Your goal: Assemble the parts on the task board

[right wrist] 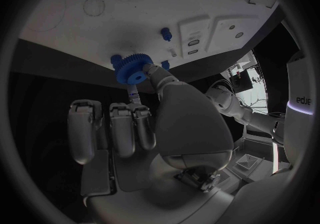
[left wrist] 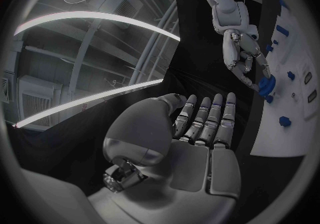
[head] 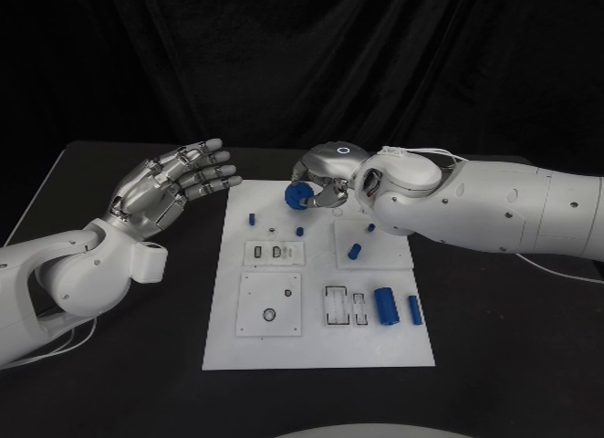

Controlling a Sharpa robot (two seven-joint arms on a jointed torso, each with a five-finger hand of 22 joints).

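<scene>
right hand (head: pixel 331 180) fingers (right wrist: pixel 154 73) seemingly pinching blue gear (head: pixel 299 197)

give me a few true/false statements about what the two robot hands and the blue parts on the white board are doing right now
1. The right robot hand holds a blue gear. True.
2. The left robot hand grips a blue part. False: it holds nothing, its fingers apart, off the left side of the task board.
3. The gear is over the far end of the board. True.
4. All blue parts are gone from the board. False: several lie on it, including a blue cylinder and a slimmer blue bar near its right edge.
5. The two hands touch each other. False: there is a clear gap between them.
</scene>
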